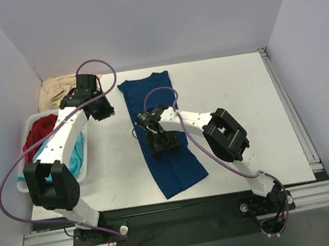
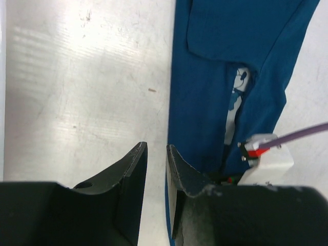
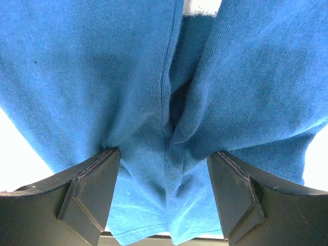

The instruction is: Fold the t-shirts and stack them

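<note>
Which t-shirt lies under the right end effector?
The navy blue t-shirt, flat on the table; the red t-shirt and turquoise t-shirt sit in the white basket.

The table [image 1: 233, 117] is a plain white, slightly glossy top, scuffed and speckled here and there, with pale walls close around it. A blue t-shirt [image 1: 148, 100] lies flat on it, left of the middle. It is folded lengthwise into a long narrow strip that runs from the far side towards the near edge, and its near end slants a little to the right. A sliver of pale print shows in the seam where the two folded flaps meet. Left of the shirt a white basket [image 1: 84, 166] stands at the table's left side. Beyond the basket, in the far left corner, sits a crumpled beige cloth [image 1: 56, 88]. Well right of the shirt a metal rail [image 1: 289, 107] lines the table's right edge.
</note>
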Robot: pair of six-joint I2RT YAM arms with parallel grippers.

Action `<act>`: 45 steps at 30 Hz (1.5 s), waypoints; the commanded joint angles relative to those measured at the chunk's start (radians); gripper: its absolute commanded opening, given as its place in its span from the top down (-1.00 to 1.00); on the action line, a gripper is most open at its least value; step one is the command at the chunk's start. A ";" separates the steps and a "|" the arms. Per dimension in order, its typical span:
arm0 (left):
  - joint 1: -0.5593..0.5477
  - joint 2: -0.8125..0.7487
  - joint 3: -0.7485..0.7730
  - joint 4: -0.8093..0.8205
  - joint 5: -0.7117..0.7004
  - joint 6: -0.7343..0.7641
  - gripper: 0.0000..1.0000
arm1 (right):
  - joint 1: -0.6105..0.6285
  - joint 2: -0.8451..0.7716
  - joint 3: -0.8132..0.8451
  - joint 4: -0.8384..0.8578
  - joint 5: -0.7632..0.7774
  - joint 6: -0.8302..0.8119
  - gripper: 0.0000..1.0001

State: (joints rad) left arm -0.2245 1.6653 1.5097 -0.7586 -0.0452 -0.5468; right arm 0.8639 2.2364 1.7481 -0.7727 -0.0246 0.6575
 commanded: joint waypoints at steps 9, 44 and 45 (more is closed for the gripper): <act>-0.070 -0.119 -0.063 -0.096 -0.018 -0.004 0.33 | -0.006 -0.230 -0.245 0.041 0.258 0.044 -0.41; -0.546 0.229 -0.094 0.137 0.091 -0.111 -0.32 | -0.511 -0.659 -0.676 0.096 0.229 -0.064 -0.45; -0.549 0.238 -0.089 0.140 0.096 -0.128 -0.33 | -0.541 -0.663 -0.680 0.099 0.224 -0.070 -0.45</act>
State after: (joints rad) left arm -0.7658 1.8812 1.3674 -0.6239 0.0425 -0.6296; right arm 0.3645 1.6176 1.0863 -0.6464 0.2081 0.6113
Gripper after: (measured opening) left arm 0.661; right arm 0.725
